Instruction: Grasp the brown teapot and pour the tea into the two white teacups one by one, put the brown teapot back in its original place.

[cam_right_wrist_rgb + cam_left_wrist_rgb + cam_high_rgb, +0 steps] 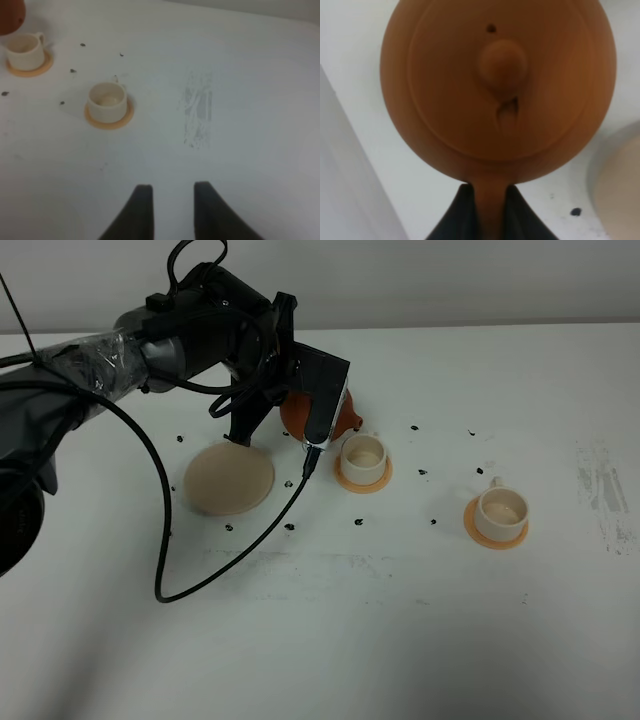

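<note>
The brown teapot [343, 416] [495, 85] is off the cream saucer [229, 478] [620, 185], its original place, and sits between the saucer and the nearer cup. My left gripper [300, 400] [489, 192] is shut on the teapot's handle. The spout points at the first of the two white teacups [363, 453] [22, 47], just short of its rim. The second cup [500, 510] [106, 99] stands further right. Each cup rests on an orange coaster. Both cups look pale inside, and no tea shows. My right gripper [172, 190] holds nothing and hovers over bare table right of the cups. A corner of the teapot [10, 15] shows in the right wrist view.
A black cable [200, 570] loops from the left arm across the table in front of the saucer. Small black marks dot the white table around the cups. A grey scuffed patch [600, 485] [197, 112] lies at the right.
</note>
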Robot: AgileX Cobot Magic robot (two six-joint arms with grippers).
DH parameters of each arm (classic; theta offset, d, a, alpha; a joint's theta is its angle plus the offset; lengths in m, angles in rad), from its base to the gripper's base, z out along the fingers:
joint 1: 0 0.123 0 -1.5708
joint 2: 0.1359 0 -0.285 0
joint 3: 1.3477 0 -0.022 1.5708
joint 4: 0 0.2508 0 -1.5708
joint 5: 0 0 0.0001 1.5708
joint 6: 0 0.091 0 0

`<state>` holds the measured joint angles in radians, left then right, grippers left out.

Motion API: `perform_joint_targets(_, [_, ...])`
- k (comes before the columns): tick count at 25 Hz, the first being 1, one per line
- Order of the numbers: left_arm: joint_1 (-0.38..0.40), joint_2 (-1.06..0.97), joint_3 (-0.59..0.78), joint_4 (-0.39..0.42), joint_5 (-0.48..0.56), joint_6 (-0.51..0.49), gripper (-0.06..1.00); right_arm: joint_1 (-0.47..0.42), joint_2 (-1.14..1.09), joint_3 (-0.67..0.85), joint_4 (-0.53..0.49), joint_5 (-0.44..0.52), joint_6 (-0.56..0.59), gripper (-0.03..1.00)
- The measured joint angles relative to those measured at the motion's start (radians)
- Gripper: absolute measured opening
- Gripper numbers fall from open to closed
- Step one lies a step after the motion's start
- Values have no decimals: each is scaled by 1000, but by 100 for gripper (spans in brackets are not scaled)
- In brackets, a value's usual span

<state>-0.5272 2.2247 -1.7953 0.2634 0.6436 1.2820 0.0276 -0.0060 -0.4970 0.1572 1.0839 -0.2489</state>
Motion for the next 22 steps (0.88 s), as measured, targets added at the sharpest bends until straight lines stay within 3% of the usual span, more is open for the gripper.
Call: perform_joint_targets(22, [-32,0,0,105,-35,93,13,0,0,0,0,0,0,22])
